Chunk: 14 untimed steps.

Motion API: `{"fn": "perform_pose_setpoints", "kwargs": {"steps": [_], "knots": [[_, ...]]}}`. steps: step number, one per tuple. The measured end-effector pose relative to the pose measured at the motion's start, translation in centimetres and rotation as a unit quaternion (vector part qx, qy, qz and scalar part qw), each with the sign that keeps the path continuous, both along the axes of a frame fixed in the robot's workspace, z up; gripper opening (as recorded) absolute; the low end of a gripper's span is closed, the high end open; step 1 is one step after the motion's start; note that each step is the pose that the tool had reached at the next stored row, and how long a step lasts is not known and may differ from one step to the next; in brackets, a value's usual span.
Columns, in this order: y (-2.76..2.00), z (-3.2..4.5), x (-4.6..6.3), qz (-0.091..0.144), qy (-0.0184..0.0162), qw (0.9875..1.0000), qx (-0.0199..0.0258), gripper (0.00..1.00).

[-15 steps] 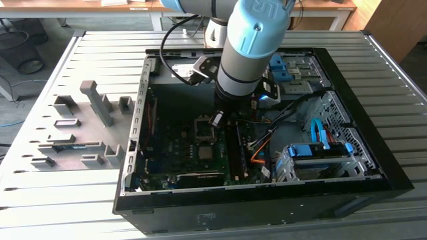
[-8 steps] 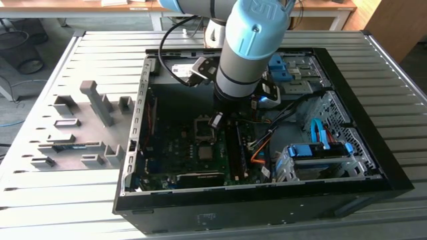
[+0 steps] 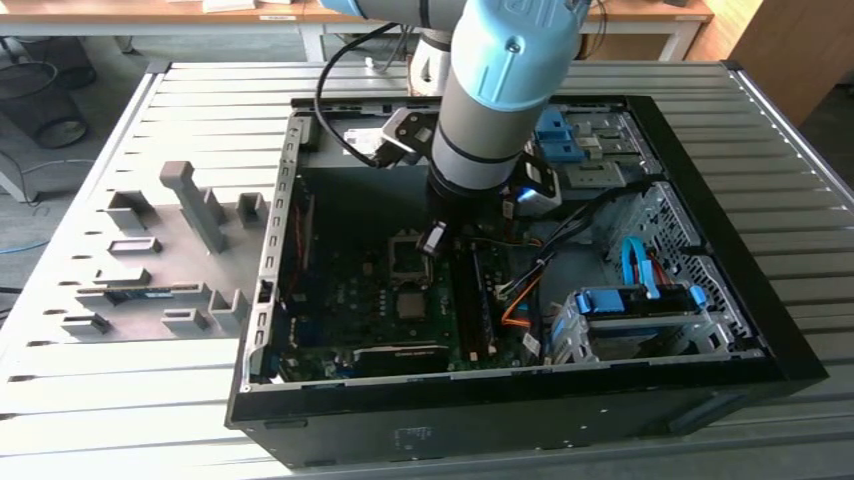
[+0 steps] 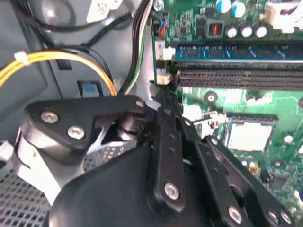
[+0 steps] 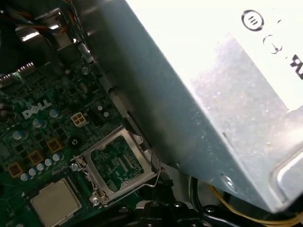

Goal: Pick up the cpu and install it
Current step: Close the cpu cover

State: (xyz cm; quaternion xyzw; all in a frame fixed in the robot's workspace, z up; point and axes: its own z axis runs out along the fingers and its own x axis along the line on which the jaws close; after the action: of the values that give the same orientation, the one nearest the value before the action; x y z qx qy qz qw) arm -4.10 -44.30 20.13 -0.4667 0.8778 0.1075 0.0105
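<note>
The cpu is a small silver-grey square lying flat in its socket on the green motherboard. It also shows in the second wrist view as the cpu, and in the exterior view as a small grey square. Beside it the socket's metal load frame stands flipped open, with its wire lever up. My gripper reaches down inside the open computer case, just above that frame. In the second wrist view the gripper looks shut, with nothing in it.
A big grey box with a white label stands close beside the socket. Long memory slots run past the cpu. Orange and black cables and a blue drive cage fill the case's right part. A grey parts fixture lies outside the case on the exterior view's left.
</note>
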Motion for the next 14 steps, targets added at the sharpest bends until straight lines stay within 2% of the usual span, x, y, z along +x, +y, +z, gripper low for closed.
{"fn": "perform_pose_setpoints", "kwargs": {"steps": [8,14], "knots": [[-0.25,0.31,-0.57,0.000,-0.0045,1.0000,0.0004,0.10],[-0.42,0.68,-0.66,0.000,-0.0055,1.0000,0.0007,0.10]]}}
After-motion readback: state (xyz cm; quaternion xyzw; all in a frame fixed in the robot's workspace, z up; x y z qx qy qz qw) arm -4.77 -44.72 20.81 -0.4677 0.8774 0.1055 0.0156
